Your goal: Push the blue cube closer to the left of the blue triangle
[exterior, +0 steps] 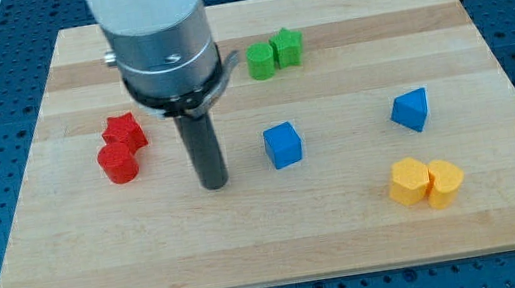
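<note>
- Camera view showed our tip [214, 183] resting on the wooden board [102, 257], just left of the blue cube [283, 145] and touching nothing; it is a bare rod with no jaws.
- We saw the blue triangle [411, 109] well apart, to the cube's right.
- Red blocks [121, 149] lay left of our tip.

My tip [214, 183] rests on the wooden board [273, 253], just left of the blue cube [283, 145]; the blue triangle [411, 109] sits well right of it.
</note>
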Controlling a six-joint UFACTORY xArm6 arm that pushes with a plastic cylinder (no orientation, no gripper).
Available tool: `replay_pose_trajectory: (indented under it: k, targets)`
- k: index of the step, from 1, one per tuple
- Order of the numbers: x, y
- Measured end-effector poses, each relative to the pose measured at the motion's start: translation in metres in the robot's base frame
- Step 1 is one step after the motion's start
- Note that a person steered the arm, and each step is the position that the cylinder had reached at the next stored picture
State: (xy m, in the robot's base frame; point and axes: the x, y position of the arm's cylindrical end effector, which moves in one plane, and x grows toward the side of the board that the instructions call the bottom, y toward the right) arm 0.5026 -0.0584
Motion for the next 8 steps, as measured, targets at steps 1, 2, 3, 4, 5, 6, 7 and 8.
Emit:
replay_pose_trajectory:
  k: [1, 2, 3, 4, 5, 6, 7, 8]
  targets:
    - [-0.006, 0.077]
    - [-0.007, 0.149]
    - [-0.007, 0.108]
    - [-0.014, 0.012]
    - [-0.032, -0.011]
    - [-0.046, 0.033]
    - [-0.046, 0.104]
    - [-0.046, 0.159]
